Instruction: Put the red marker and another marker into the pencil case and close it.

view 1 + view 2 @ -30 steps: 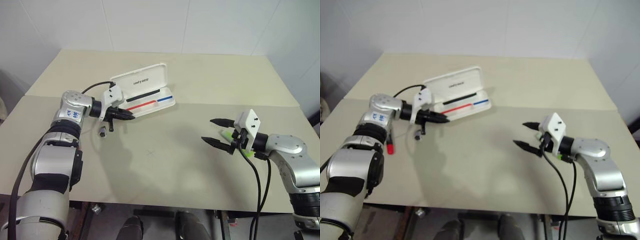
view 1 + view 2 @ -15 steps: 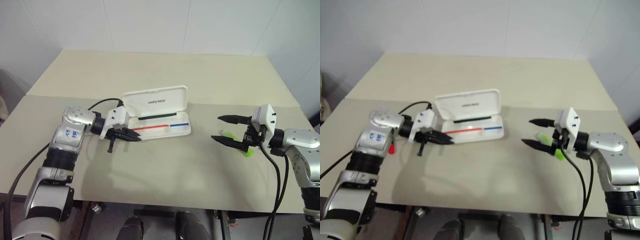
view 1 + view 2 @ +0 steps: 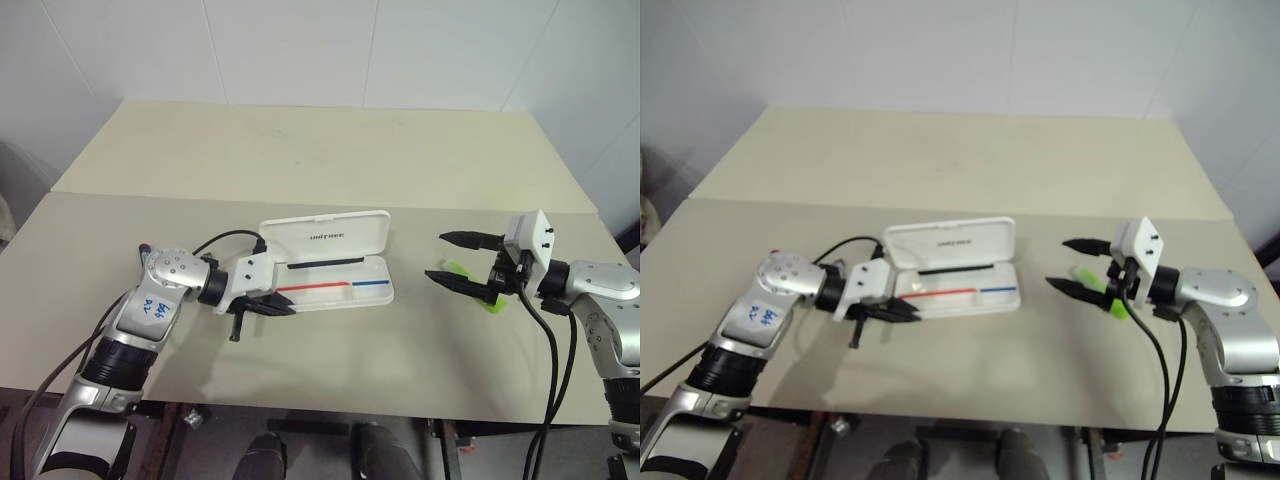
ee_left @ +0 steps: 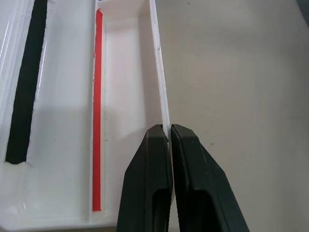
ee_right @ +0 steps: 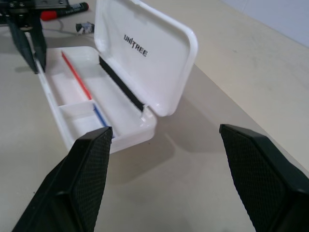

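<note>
Left gripper (image 4: 169, 137) pinched on the front wall of the open pencil case (image 3: 335, 291), apparently to drag it nearer; right gripper (image 3: 458, 258) spread wide over the green highlighter (image 3: 480, 296); red marker (image 5: 63, 10) left of the case.

The pencil case (image 3: 335, 270) now lies nearer the table's (image 3: 300, 150) front edge and closer to the middle than a second ago, when it sat farther back toward ten o'clock. It has also turned: earlier its long side slanted up toward two o'clock, and now it runs almost level, from nine to three o'clock. The left gripper (image 3: 285, 307) has drawn back toward the robot along with the case, its closed fingers (image 4: 159, 183) pinching the front wall at the case's nine o'clock end. The gap between the case and the right gripper (image 3: 452, 258) has narrowed.
</note>
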Controlling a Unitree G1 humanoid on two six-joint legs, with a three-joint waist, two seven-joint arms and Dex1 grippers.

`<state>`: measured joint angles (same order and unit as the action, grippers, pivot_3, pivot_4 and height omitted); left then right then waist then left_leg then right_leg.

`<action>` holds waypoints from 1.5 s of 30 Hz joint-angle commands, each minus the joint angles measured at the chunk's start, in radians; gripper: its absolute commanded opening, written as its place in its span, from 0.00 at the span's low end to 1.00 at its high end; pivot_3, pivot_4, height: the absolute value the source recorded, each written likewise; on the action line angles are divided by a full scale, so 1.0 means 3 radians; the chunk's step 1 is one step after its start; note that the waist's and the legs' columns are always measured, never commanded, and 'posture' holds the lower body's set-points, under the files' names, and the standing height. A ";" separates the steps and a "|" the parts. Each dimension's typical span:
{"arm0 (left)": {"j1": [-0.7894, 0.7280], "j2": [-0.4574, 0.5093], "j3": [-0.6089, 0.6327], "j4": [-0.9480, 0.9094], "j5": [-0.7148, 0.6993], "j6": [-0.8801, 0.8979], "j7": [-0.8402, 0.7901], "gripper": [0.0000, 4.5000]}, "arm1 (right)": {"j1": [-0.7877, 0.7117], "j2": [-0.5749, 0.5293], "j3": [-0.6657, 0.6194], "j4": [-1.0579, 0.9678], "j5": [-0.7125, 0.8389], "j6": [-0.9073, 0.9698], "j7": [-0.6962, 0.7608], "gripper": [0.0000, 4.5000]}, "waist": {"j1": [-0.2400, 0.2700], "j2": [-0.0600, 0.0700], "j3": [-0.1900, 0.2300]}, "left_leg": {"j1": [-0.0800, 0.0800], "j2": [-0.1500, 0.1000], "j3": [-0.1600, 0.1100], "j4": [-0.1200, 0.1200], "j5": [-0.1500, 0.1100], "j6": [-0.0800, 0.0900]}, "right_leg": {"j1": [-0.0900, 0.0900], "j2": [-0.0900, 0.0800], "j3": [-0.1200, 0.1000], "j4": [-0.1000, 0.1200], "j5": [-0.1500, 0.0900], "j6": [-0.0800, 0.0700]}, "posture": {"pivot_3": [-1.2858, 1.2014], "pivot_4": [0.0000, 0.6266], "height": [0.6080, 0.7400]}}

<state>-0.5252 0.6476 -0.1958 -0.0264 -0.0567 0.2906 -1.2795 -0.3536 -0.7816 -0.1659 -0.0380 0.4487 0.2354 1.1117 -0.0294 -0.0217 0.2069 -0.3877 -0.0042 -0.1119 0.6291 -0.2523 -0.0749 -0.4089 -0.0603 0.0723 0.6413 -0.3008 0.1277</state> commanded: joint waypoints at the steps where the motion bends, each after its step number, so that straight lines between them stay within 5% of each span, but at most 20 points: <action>1: 0.0096 0.0050 -0.0071 -0.0172 0.0046 -0.0048 0.0110 0.01 | -0.0012 -0.0030 -0.0094 -0.0098 0.0018 -0.0070 -0.0035 1.00 | 0.0000 0.0000 0.0000 | 0.0000 0.0000 0.0000 0.0000 0.0000 0.0000 | 0.0000 0.0000 0.0000 0.0000 0.0000 0.0000 | 0.52 0.24 1.00; 16: 0.0168 0.0153 -0.0210 -0.0012 0.0133 -0.0315 0.0255 0.01 | 0.0126 -0.0087 -0.0116 -0.0175 0.0105 -0.0133 0.0199 1.00 | 0.0000 0.0000 0.0000 | 0.0004 0.0000 0.0005 0.0000 0.0000 0.0001 | 0.0002 0.0000 0.0006 -0.0002 0.0000 0.0000 | 0.52 0.24 1.00; 24: 0.0142 0.0152 -0.0235 -0.0048 0.0105 -0.0292 0.0252 0.62 | 0.0140 -0.0049 -0.0089 -0.0169 0.0029 -0.0147 0.0124 1.00 | -0.0004 0.0000 0.0000 | 0.0007 0.0000 0.0010 0.0001 0.0001 0.0004 | 0.0002 0.0001 0.0011 -0.0002 0.0000 0.0000 | 0.52 0.24 1.00; 30: 0.0105 0.0140 -0.0200 -0.0161 0.0058 -0.0214 0.0282 0.99 | 0.0110 -0.0046 -0.0067 -0.0130 0.0013 -0.0173 0.0106 1.00 | 0.0002 0.0000 0.0000 | 0.0006 0.0000 0.0011 0.0001 0.0002 0.0005 | 0.0003 0.0001 0.0012 -0.0003 0.0001 0.0001 | 0.52 0.24 1.00; 45: 0.0146 0.0167 0.0002 -0.0970 -0.0204 0.0432 0.0504 0.99 | 0.0004 -0.0049 0.0020 -0.0062 -0.0004 -0.0156 0.0199 1.00 | 0.0001 0.0000 0.0000 | 0.0003 0.0000 0.0012 -0.0002 0.0000 0.0008 | 0.0003 0.0000 0.0013 -0.0013 0.0002 0.0004 | 0.52 0.24 1.00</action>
<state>-0.4739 0.6881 -0.2317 -0.2577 -0.0884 0.3932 -1.1484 -0.3368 -0.7849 -0.1548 -0.0477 0.4409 0.1966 1.1666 -0.0291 -0.0218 0.2070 -0.3868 -0.0043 -0.1082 0.6284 -0.2523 -0.0725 -0.4082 -0.0602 0.0764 0.6372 -0.3000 0.1289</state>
